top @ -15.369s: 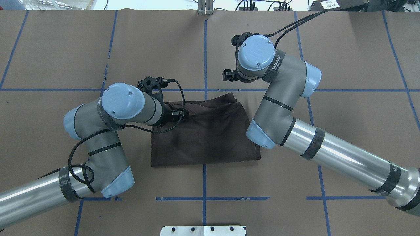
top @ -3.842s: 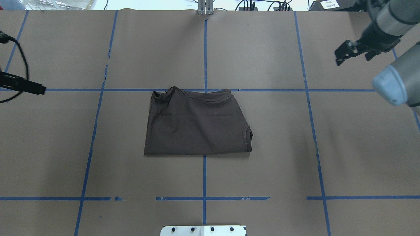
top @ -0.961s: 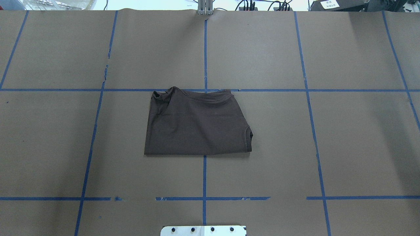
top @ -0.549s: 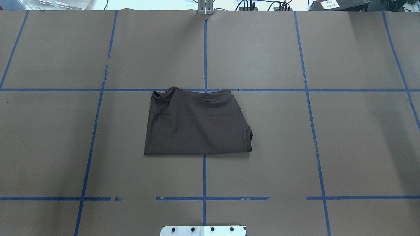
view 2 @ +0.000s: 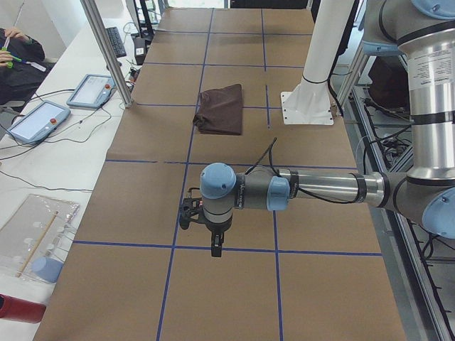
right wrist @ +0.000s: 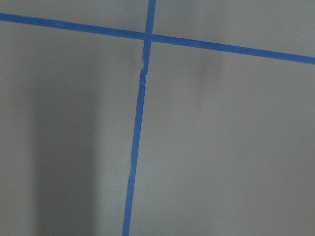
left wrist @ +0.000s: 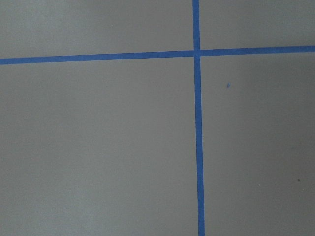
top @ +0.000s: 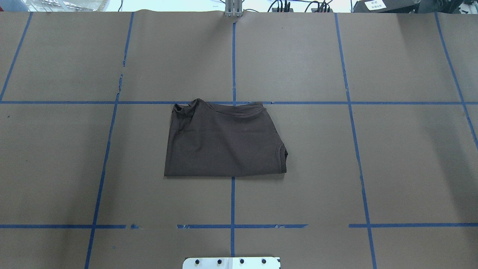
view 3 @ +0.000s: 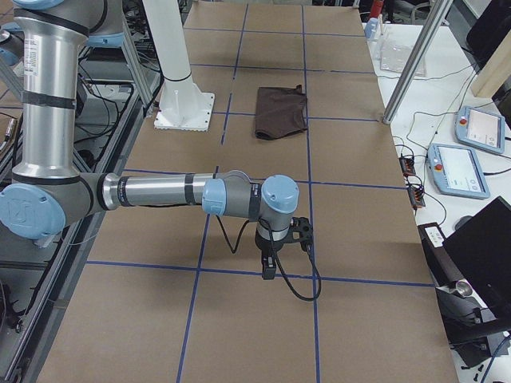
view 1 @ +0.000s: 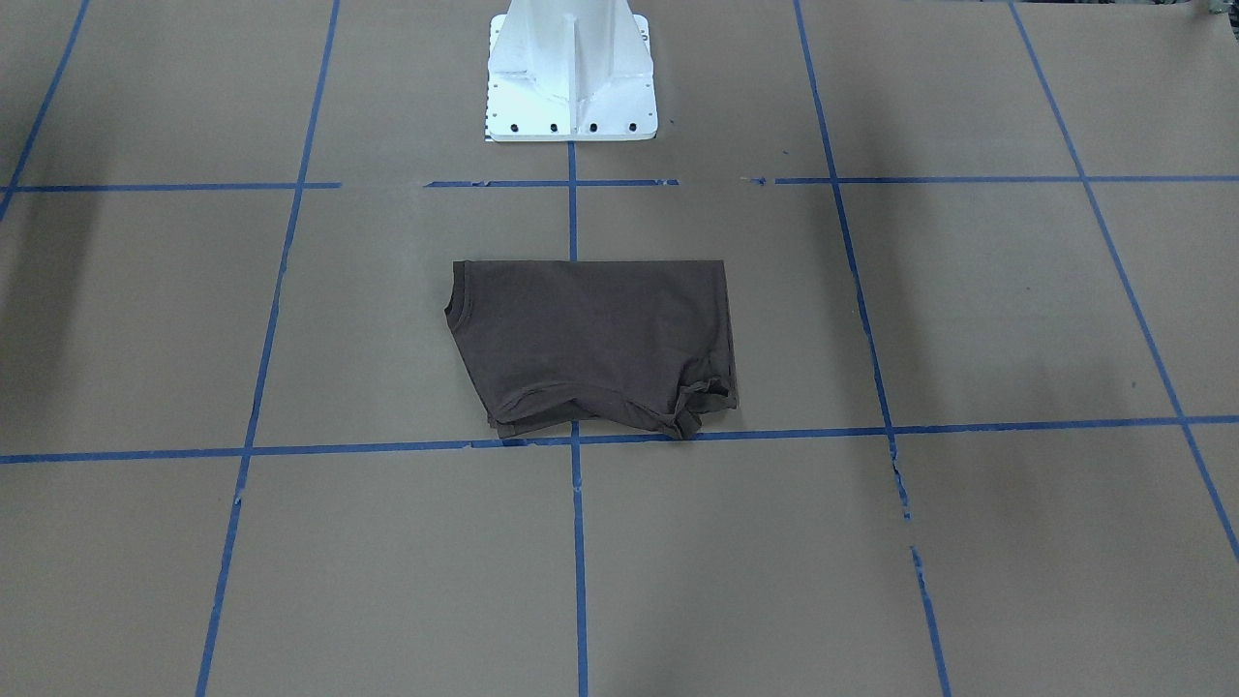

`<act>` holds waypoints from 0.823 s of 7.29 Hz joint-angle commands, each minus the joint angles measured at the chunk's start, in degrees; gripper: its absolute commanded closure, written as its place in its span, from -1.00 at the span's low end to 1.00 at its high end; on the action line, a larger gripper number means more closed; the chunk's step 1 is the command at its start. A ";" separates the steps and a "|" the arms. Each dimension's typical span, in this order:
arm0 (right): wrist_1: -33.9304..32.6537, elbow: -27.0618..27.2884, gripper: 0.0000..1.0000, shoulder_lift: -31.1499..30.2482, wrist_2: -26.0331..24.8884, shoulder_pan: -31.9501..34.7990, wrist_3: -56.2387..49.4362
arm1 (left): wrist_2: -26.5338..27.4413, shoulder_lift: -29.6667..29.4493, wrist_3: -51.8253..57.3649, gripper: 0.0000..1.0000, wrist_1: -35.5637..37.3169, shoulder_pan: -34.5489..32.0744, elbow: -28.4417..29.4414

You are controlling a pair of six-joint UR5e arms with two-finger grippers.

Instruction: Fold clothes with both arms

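We judge the dark brown short-sleeved T-shirt [top: 224,142] to be light, soft and limp. It should drape and sag from any single pinch, and its stacked layers could slide apart on the brown paper-covered table [top: 336,168]. It looks neither fragile nor slippery. If another fold is wanted, we would pinch through all layers at the two corners of one short side, one gripper to each corner, and carry both across together. The shirt lies folded into a compact, roughly rectangular packet at the middle of the table, well apart from both arms. In the overhead view it straddles the central line of blue tape [top: 232,209], and its far edge touches the cross line. Its near edge is straight and flat, its far edge is rumpled and bunched at the far left corner, and a stitched sleeve hem [top: 282,155] shows at the near right. The left arm [view 2: 313,188] and the right arm [view 3: 160,191] reach out over bare paper at opposite ends of the table. The left gripper [view 2: 217,249] and right gripper [view 3: 269,267] hang downward, holding nothing that we can see. They show only in the side views, so we cannot tell whether their fingers are parted or closed.
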 commanded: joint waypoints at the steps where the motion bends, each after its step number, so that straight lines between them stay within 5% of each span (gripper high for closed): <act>1: -0.01 0.09 -1.00 -0.36 0.00 -0.01 0.00 | -0.01 0.00 -0.07 -1.00 0.00 -0.09 -0.03; 6: 0.08 0.53 -1.00 -1.94 0.09 0.43 -0.09 | 0.16 0.00 0.02 -1.00 0.00 0.00 -0.30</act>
